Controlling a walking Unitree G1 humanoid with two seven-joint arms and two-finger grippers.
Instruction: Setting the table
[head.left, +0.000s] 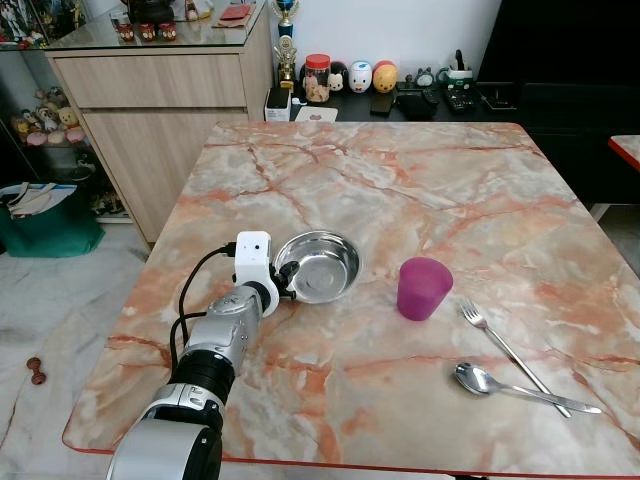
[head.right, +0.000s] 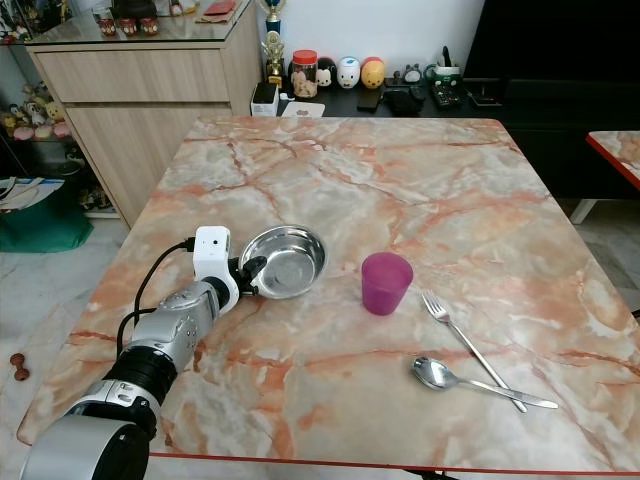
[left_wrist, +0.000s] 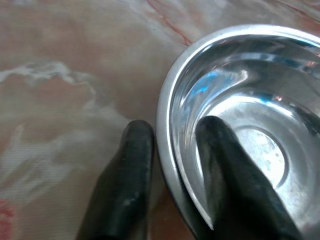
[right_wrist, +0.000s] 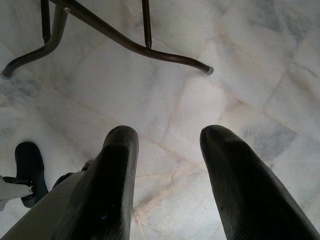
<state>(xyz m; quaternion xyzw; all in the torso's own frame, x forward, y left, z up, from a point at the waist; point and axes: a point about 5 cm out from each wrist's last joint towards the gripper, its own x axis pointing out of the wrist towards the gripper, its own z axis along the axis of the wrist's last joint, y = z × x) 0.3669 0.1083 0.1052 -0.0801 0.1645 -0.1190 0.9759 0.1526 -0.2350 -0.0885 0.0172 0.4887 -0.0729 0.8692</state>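
A: Left side first, what's the arm doing?
B: Left gripper (head.left: 284, 282) is out over the marble table (head.left: 420, 190), clamped on the near-left rim of the steel bowl (head.left: 322, 264). Wrist cam: one finger (left_wrist: 127, 180) outside the rim, the other inside the bowl (left_wrist: 240, 140). Bowl sits flat on the table, left of centre.
A: Next to the right?
B: Purple cup (head.left: 423, 288), upright, near the bowl but apart. Then fork (head.left: 505, 350) and spoon (head.left: 515, 387) at the near-right, handles touching or crossing near the far ends, can't tell which.
A: Right gripper?
B: Right gripper (right_wrist: 167, 145) hangs low, pointing at the pale tiled floor (right_wrist: 240, 75), fingers apart, nothing btwn them. Dark metal legs (right_wrist: 125, 42) of some furniture beyond it
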